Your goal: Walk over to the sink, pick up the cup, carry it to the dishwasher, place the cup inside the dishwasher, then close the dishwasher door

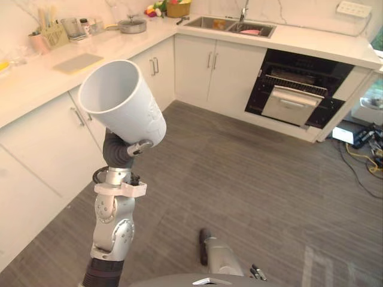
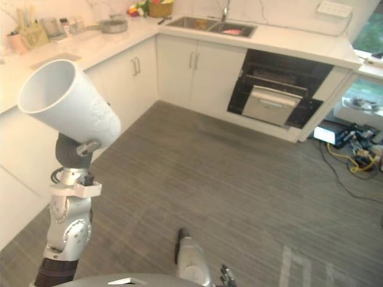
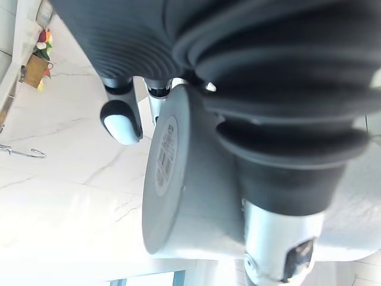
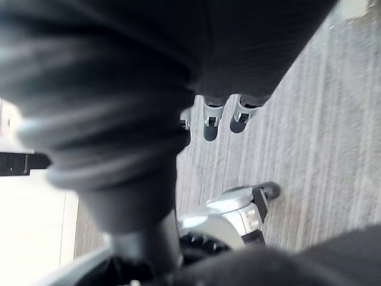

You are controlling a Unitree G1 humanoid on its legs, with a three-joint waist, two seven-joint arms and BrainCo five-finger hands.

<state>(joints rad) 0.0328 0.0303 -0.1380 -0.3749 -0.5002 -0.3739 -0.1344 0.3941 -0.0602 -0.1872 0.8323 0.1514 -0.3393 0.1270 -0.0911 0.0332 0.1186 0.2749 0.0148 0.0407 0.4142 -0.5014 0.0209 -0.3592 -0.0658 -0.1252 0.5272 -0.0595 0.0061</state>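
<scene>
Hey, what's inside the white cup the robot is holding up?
Nothing shows inside the white cup: just bare white wall from the rim down. Its tilt hides the deepest part. The left hand grips its base.

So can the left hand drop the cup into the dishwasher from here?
Probably not yet. The left hand holds the cup, and the dishwasher, its door partly open, stands across a stretch of floor. Nothing blocks the way; it just looks too far.
</scene>
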